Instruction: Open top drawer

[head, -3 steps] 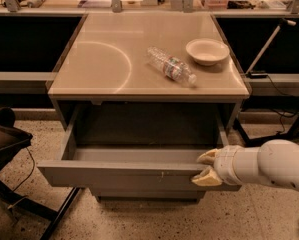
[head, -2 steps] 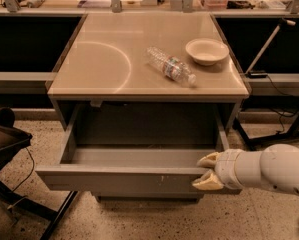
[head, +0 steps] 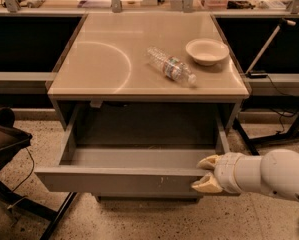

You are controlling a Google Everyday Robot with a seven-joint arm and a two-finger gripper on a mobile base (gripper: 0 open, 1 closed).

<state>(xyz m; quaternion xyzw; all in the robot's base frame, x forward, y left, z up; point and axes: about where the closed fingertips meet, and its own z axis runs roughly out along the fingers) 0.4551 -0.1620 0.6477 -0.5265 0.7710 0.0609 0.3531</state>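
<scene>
While the gripper (head: 207,174) sits down at the lower right, its two tan fingers are pinching the right end of the top drawer (head: 119,180). One finger hooks over the top edge of the front panel and the other presses on the face just below it. The chunky white arm (head: 274,174) behind it comes in from the right edge of the view.

The drawer itself is pulled well out of the cabinet toward the camera. You can look straight down into it, and all I can make out inside is the plain grey floor and side walls. There are a few pale scratches on the front, right of centre, close to the gripper.

Compared with a second ago, the drawer front has come a bit further out and sits slightly lower in the view, and the gripper has gone along with it, same hold on the same corner. Nothing up top has budged.

Up on the tan surface (head: 99,59) above the drawer, a clear plastic bottle (head: 171,66) lies on its side, just left of a shallow white bowl (head: 207,51). They're near each other but not touching. I can't tell whether anything is in the bowl.

Count: one gripper, one open drawer, one bottle, one bowl.
</scene>
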